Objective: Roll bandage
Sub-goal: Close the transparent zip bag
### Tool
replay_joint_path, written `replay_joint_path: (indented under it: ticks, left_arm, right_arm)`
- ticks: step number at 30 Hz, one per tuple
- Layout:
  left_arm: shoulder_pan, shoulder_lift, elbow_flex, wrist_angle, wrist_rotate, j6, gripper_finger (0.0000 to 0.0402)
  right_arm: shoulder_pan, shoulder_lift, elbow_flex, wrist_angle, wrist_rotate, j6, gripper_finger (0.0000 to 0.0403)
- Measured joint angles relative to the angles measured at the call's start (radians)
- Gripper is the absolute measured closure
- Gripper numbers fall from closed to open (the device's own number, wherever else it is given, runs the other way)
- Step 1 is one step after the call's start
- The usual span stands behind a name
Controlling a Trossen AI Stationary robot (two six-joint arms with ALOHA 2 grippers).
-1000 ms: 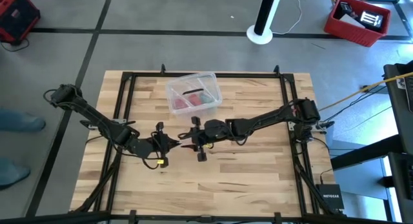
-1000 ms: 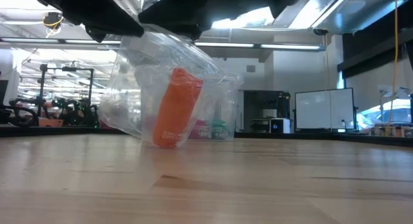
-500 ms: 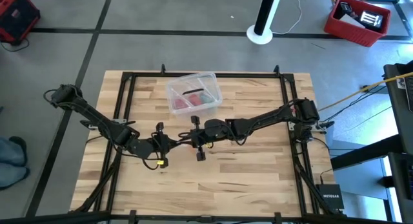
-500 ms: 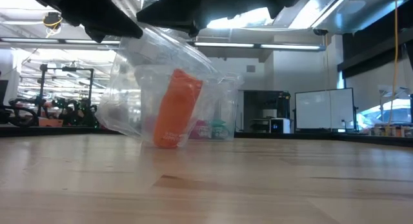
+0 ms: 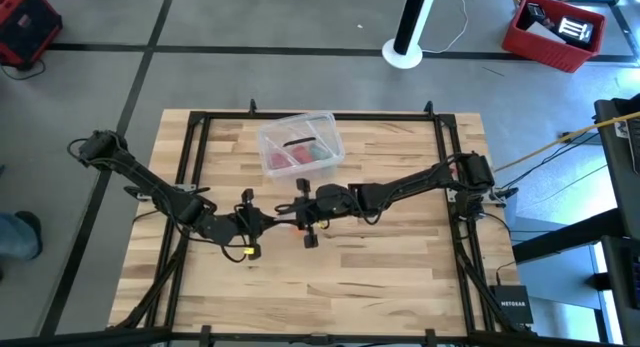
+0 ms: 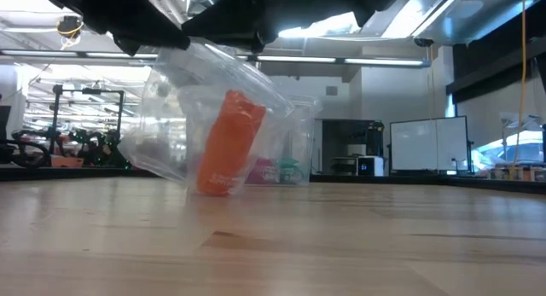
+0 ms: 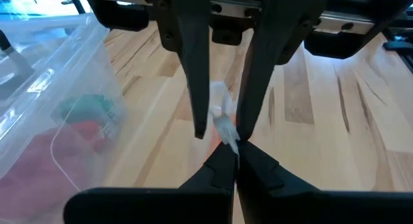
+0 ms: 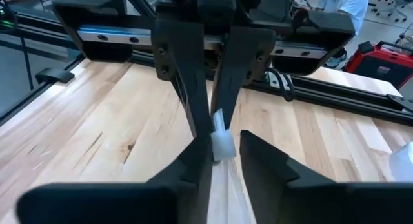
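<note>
Wooden table (image 5: 390, 257): left gripper (image 5: 268, 223) pinching clear wrapper (image 8: 222, 144), right gripper (image 5: 296, 215) narrowly parted around it.

One legible marking is present: the word "NETGEAR" in white letters on a small black box (image 5: 511, 309), located on the near right corner of the bench (image 5: 400, 277) in the high view. Pale lettering appears on the lower part of the orange bandage (image 6: 223, 144) in the low view, but it cannot be read.
</note>
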Motion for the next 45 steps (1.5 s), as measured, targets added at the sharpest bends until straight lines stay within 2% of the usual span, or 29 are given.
replay_joint_path:
  ticks: [4,8,24,31,45]
  left_arm:
    - [0.000,0.000,0.000,0.002,0.000,0.004,0.0401]
    - [0.000,0.000,0.000,0.001,0.000,0.004,0.0401]
    - [-0.007,0.000,0.000,-0.004,0.004,0.021,0.0401]
    - [-0.025,-0.003,0.001,0.000,-0.030,0.028,0.0401]
    - [-0.035,-0.007,0.002,0.001,-0.050,0.046,0.0401]
  right_arm:
    - [0.000,0.001,0.000,0.000,-0.001,-0.001,0.0303]
    - [0.000,0.003,0.000,0.009,-0.001,-0.002,0.0307]
    - [0.000,0.001,0.001,-0.040,-0.001,-0.024,0.0384]
    - [0.001,-0.017,0.002,-0.119,0.020,-0.028,0.0368]
    - [0.002,-0.021,-0.001,-0.221,0.032,0.007,0.0364]
